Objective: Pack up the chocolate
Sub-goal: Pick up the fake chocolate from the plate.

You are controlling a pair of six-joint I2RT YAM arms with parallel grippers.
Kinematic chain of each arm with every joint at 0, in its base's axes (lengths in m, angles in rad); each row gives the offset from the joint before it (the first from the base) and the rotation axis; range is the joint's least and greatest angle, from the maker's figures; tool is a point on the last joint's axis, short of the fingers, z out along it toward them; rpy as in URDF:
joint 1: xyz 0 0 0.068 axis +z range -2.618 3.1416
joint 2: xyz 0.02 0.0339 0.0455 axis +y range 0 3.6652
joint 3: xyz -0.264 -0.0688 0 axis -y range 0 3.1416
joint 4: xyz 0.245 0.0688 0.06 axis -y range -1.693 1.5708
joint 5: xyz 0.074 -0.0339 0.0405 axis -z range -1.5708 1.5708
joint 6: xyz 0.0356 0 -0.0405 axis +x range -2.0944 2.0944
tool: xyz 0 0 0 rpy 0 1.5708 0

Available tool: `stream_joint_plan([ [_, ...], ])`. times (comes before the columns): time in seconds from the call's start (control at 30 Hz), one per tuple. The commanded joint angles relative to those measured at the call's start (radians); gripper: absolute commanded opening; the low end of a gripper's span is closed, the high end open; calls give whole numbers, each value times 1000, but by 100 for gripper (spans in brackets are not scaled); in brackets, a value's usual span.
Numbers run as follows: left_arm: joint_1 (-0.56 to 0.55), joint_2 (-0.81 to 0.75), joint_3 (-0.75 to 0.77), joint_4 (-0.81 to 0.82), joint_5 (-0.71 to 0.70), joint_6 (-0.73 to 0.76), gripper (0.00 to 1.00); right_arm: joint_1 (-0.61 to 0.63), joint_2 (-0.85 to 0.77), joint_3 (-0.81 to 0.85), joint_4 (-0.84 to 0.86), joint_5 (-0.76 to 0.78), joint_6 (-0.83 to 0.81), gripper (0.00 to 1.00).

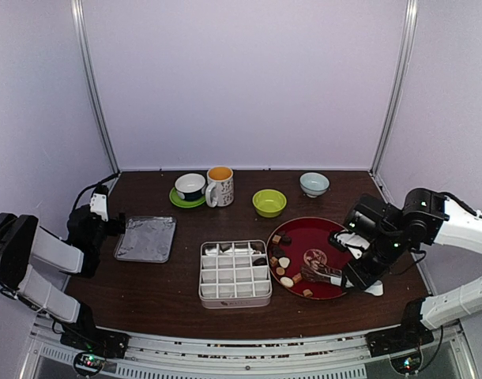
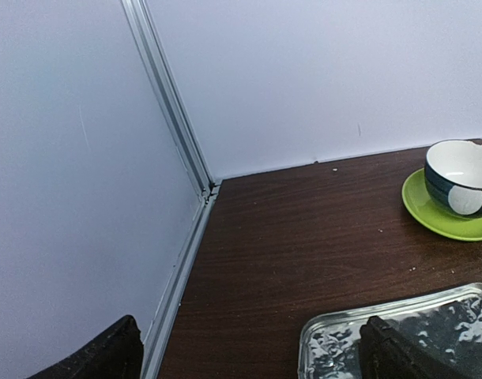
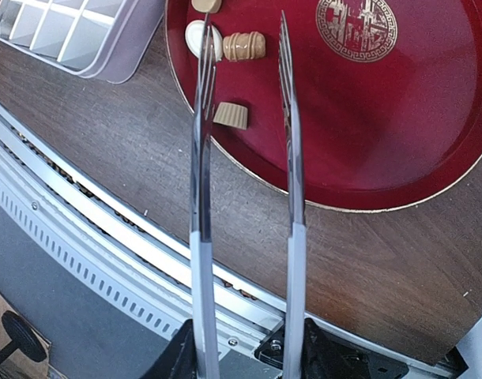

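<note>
Several small chocolates (image 1: pixel 284 268), brown, tan and cream-white, lie on the left part of a red plate (image 1: pixel 324 225). A white compartment box (image 1: pixel 235 276) stands just left of it, with dark pieces in its top cells. My right gripper (image 1: pixel 358 275) is part open around metal tongs (image 1: pixel 324 275) that reach over the plate. In the right wrist view my right gripper (image 3: pixel 245 359) holds the tongs (image 3: pixel 292 181) with their arms apart, and a striped brown chocolate (image 3: pixel 243 45) lies between the tips. My left gripper (image 1: pixel 107 225) is open and empty at the far left; the left wrist view shows it (image 2: pixel 249 355) too.
A foil tray (image 1: pixel 146 238) lies by my left gripper and also shows in the left wrist view (image 2: pixel 399 332). At the back stand a cup on a green saucer (image 1: pixel 190 188), a mug (image 1: pixel 220 185), a green bowl (image 1: pixel 269 202) and a pale blue bowl (image 1: pixel 314 183). Walls enclose three sides.
</note>
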Motion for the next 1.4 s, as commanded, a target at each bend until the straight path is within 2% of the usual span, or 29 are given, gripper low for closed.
stream_joint_plan([
  [0.0,8,2,16,63,2,0,98,-3,-13,-4,-36,-9,10,40],
  [0.2,14,3,25,30,-38,-27,98,-2,-19,-6,-33,-21,11,40],
  [1.1,13,3,25,29,-39,-28,98,-4,0,-20,16,-38,-22,40],
  [1.37,13,3,25,29,-39,-28,98,-13,-4,-16,-16,-37,-35,40],
])
